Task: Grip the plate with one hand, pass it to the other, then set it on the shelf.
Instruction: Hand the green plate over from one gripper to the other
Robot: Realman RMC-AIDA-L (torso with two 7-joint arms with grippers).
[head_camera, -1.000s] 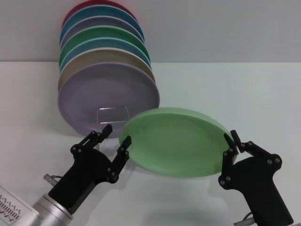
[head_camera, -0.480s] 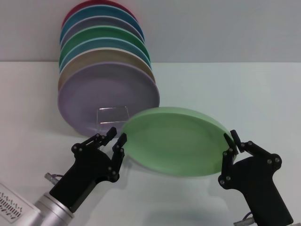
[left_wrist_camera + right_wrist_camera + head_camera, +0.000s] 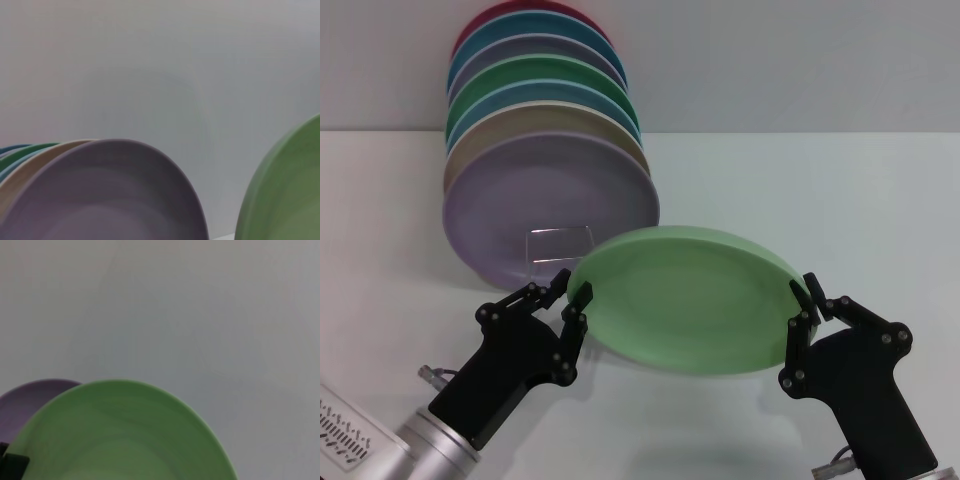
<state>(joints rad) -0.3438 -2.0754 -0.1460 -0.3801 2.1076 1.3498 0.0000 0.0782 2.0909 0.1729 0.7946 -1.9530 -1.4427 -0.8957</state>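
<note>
The light-green plate (image 3: pixel 680 305) hangs tilted above the table between my two grippers, and it also shows at the right edge of the left wrist view (image 3: pixel 285 195) and fills the near part of the right wrist view (image 3: pixel 120 435). My right gripper (image 3: pixel 804 302) is shut on its right rim. My left gripper (image 3: pixel 570 288) is closing onto the left rim, one finger in front of the plate and one behind. The shelf (image 3: pixel 560 230), a thin wire loop, stands just beyond the plate's left edge.
Several coloured plates stand on edge in a row at the back left, the lavender plate (image 3: pixel 540 200) nearest, right behind the wire loop. A grey wall runs along the back. White table surface (image 3: pixel 840 200) lies to the right.
The left gripper's fingers went from wide open to nearly closed around the plate's left rim. The plate and the right gripper shifted slightly left.
</note>
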